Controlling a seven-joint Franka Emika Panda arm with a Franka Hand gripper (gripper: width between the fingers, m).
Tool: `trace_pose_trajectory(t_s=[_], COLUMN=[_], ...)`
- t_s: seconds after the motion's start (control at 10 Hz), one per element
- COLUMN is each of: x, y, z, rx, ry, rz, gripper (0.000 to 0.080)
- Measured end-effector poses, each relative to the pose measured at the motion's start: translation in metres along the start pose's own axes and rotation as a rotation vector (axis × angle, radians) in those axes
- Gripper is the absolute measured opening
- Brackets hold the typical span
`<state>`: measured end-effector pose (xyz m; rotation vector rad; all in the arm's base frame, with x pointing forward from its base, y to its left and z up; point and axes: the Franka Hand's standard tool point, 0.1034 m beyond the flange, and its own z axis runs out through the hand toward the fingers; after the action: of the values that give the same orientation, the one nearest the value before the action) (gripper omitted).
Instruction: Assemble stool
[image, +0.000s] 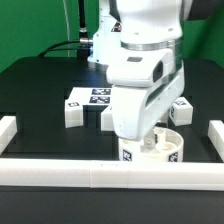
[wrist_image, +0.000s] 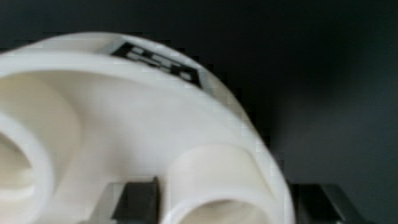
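Note:
The round white seat (image: 157, 152) lies near the front rail with a tag on its side. It fills the wrist view (wrist_image: 107, 110), where its tag (wrist_image: 160, 64) shows. My gripper (image: 160, 134) stands straight above the seat. In the wrist view my gripper (wrist_image: 222, 203) has its dark fingers (wrist_image: 135, 200) pressed against both sides of the seat's rim and the rounded white socket built into it. A loose leg block (image: 73, 108) lies at the exterior view's left and another (image: 181, 110) at its right.
The marker board (image: 99, 97) lies behind the arm on the black table. White border rails run along the front (image: 100, 176), the exterior view's left (image: 8, 130) and its right (image: 214, 136). The arm hides the table's middle.

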<state>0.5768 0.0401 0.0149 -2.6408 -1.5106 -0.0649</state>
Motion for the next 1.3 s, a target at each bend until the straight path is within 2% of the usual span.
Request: trace_pose_trajectory(t_s=[0.3, 0.6, 1.1, 1.2, 1.3], x=[0.025, 0.045, 0.048, 0.048, 0.047], y=[0.002, -0.007, -0.009, -0.009, -0.009], z=[0.002, 0.004, 0.004, 0.004, 0.004], rx=[-0.01, -0.01, -0.011, -0.01, -0.01], ry=[0.013, 0.015, 0.015, 0.015, 0.014], rz=[0.013, 0.048, 0.045, 0.045, 0.046], gripper=[0.0328, 0.0328, 0.0328, 0.0388, 0.0553])
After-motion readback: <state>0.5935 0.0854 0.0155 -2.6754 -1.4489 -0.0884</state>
